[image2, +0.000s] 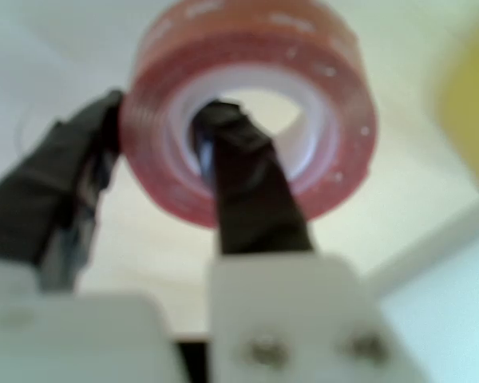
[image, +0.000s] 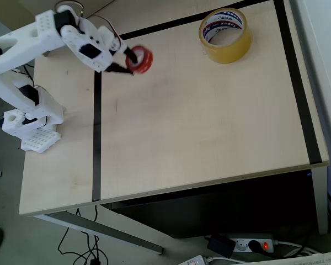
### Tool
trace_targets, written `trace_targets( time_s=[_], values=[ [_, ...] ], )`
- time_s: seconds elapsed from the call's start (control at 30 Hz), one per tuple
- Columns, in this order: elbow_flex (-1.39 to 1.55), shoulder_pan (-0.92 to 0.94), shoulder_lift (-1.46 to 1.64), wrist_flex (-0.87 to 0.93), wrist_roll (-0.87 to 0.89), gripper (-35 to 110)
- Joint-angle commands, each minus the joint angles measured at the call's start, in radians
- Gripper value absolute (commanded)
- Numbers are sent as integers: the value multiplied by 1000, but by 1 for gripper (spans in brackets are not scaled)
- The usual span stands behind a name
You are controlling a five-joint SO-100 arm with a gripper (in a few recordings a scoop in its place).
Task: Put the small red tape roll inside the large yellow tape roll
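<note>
The white arm's black two-finger gripper (image: 127, 62) pinches the small red tape ring (image: 140, 59) by its wall, one finger (image2: 243, 187) inside the pale core. The wide translucent yellow tape roll (image: 225, 35) lies flat, well apart toward the table's far right corner in the overhead view.

- Looks like an office or small robotics lab, judging from the overhead view.
- Pale wood-laminate worktop (image: 198, 127) on grey metal legs, marked off with black tape lines (image: 96, 138) into a work zone.
- White 3D-printed robot arm (image: 38, 49) clamped at the worktop's left edge.
- Power strip (image: 252, 243) with a lit red switch on the floor at the near side, black cables (image: 80, 245) trailing beside it.
- Grey floor, light wall to the right.
</note>
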Motion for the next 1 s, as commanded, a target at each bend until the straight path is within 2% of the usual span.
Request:
trace_targets(
  time_s=[0.0, 0.2, 0.47, 0.57, 0.7, 0.73, 0.97],
  values=[
    [-215, 3, 94, 11, -46, 0],
    [-380, -5, -2, -34, -48, 0],
    [-767, -28, -242, 0, -38, 0],
    [-1031, -41, -393, 84, -21, 0],
    [-1634, -51, -726, 255, -9, 0],
    [-1687, -54, -761, 255, -9, 0],
    [-1689, -69, -851, 150, -9, 0]
  ],
)
